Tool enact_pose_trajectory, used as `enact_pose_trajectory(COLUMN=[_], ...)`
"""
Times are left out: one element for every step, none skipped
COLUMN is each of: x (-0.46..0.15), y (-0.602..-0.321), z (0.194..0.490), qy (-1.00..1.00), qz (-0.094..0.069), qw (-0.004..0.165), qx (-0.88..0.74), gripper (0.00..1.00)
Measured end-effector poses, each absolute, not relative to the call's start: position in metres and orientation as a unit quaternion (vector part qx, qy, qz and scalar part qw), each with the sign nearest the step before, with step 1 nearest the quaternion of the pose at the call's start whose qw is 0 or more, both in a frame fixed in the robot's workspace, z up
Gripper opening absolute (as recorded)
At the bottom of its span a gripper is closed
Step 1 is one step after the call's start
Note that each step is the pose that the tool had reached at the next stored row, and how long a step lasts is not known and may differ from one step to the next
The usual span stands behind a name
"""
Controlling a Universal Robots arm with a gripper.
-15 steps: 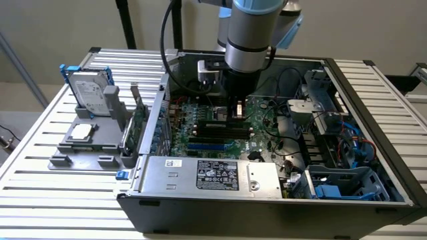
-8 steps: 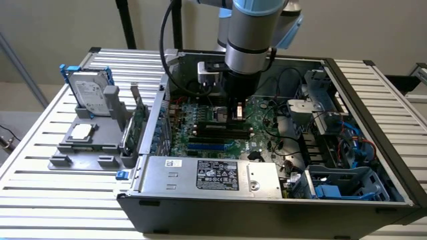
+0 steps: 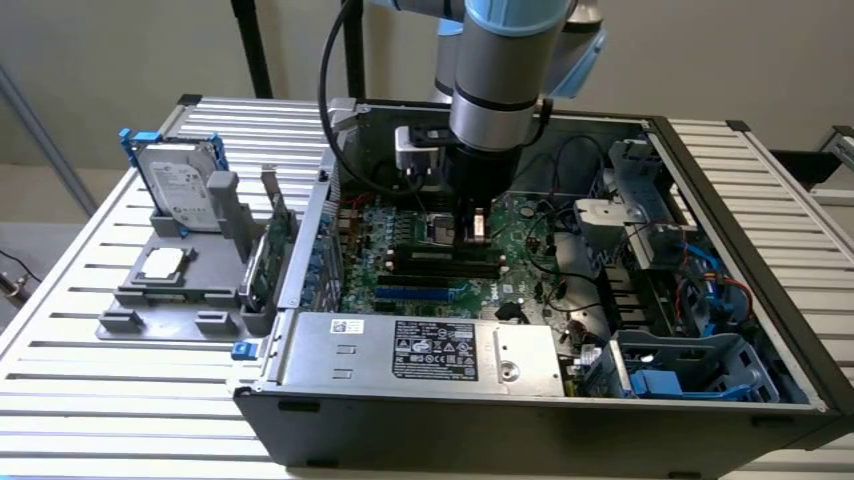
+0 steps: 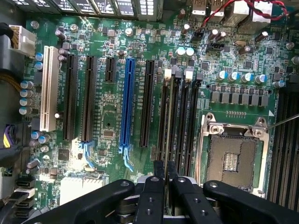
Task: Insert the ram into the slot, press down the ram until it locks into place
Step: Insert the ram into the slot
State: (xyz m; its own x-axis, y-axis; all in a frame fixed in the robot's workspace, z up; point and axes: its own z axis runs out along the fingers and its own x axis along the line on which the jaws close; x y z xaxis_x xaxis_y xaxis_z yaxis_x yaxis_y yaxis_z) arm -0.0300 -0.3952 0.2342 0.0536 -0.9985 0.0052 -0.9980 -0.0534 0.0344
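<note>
Exterior view: arm (image 3: 501, 60) reached straight down into the open computer case (image 3: 747, 300) lying on the slatted tabletop (image 3: 107, 400); gripper (image 3: 474, 228) sat low over the motherboard (image 3: 400, 270), near the board's middle; finger state not readable from here. Power supply (image 3: 414, 350) with its label was at the case's near edge. On the exterior view's left, outside the case, a grey fixture (image 3: 160, 290) carried a hard drive (image 3: 180, 185) in a blue frame, standing upright, and an expansion card (image 3: 276, 250) on edge just beside the case wall.

Wrist view: gripper (image 4: 166, 175) fingers (image 4: 158, 172) were pressed close together, pinching the thin top edge of the ram (image 4: 167, 121); the ram showed edge-on, standing in the slot (image 4: 163, 116), running away from the fingers to a white end latch (image 4: 168, 73); cannot tell whether that latch had snapped shut. The slot was the first of a bank of like black slots (image 4: 187, 121), the rest bare; the bank lay between the blue socket (image 4: 126, 107) and the square silver processor socket (image 4: 233, 158); a long black socket (image 4: 147, 102) stood between the blue one and the ram. Motherboard (image 4: 107, 121) was green all round.
</note>
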Motion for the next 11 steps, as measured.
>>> enact_pose_trajectory(x=[-0.03,-0.03,-0.03,-0.03,-0.03,-0.03,-0.03,-0.03,-0.03,-0.03,-0.03], y=[-0.3952,-0.3953,-0.3953,-0.3953,-0.3953,-0.3953,-0.3953,-0.3953,-0.3953,-0.3953,-0.3953], z=[0.2335,0.2329,0.2323,0.2318,0.2315,0.2312,0.2309,0.2307,0.2305,0.2303,0.2301], qy=[-0.688,-0.688,-0.688,-0.688,-0.688,-0.688,-0.689,-0.689,-0.689,-0.689,-0.69], qz=[-0.01,-0.01,-0.01,-0.01,-0.01,-0.01,-0.01,-0.01,-0.01,-0.01,-0.01], qw=[0.014,0.014,0.014,0.014,0.014,0.014,0.014,0.014,0.014,0.014,0.014], qx=[0.726,0.726,0.726,0.726,0.726,0.725,0.725,0.725,0.724,0.724,0.724], gripper=[0.13,0.13,0.13,0.13,0.13,0.13,0.13,0.13,0.13,0.13,0.13])
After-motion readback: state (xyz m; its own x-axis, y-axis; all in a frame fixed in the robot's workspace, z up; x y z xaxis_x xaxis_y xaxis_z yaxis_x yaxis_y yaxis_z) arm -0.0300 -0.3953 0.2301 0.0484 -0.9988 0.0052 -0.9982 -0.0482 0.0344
